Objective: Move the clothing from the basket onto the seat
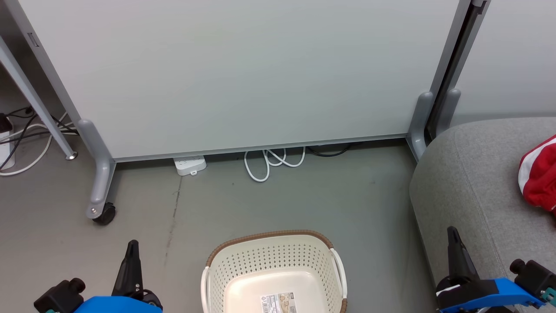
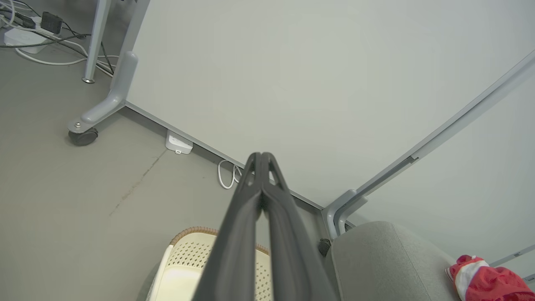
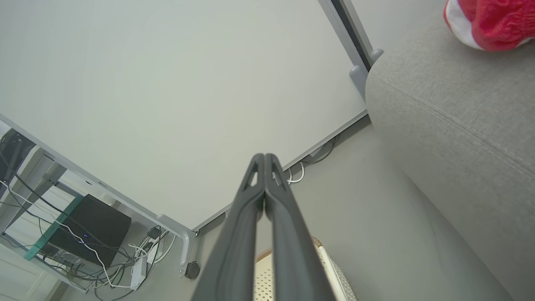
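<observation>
The cream perforated plastic basket [image 1: 269, 261], near centre, looks empty. The red white-trimmed clothing [image 1: 538, 178] lies on the big grey fabric sofa [image 1: 469, 182], far right. I'd say nothing's left to fetch. The left gripper [image 1: 132, 246] and right gripper [image 1: 453, 234] are pinched closed, holding nothing. The sofa's rounded edge crowds the right one, and the floor [image 1: 304, 200] beyond the basket gives room.

clothing [image 1: 540, 174]: cut by right edge | basket [image 1: 269, 256]: near part below bottom edge

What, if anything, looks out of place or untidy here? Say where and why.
Nothing looks spilled or damaged. But black and white cables lie tangled on the floor at the left, and a white cable lies in loose loops on the floor below the panel, near a power strip.
</observation>
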Controlling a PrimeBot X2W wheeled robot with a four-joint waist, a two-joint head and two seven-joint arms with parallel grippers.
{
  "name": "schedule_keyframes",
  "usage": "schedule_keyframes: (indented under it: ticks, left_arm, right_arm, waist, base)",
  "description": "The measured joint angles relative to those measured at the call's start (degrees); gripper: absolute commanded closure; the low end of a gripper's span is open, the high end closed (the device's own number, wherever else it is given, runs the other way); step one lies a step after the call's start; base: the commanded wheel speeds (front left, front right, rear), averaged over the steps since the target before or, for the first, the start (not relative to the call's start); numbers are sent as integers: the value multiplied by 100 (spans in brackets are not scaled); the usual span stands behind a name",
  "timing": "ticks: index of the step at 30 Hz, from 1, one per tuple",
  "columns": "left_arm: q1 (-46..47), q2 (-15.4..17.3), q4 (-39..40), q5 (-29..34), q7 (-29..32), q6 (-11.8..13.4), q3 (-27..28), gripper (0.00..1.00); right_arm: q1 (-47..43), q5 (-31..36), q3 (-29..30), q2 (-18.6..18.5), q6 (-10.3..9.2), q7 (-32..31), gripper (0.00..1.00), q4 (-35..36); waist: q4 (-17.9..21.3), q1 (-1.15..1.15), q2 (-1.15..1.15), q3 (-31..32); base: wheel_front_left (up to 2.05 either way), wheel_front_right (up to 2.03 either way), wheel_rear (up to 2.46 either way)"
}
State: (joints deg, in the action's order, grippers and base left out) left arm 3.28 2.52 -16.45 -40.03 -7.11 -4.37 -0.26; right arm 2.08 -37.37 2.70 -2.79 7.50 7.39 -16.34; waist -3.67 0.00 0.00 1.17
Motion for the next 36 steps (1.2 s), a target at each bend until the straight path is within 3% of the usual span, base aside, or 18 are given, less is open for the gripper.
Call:
schedule_keyframes:
  ticks: [36]
  left_arm:
    - [109,5,109,-2480,653,-135,333,100]
  right_arm:
    - [140,-2593,182,-1,0,-654,100,96]
  waist:
    - [138,0,0,-50]
  base:
    - [0,0,0]
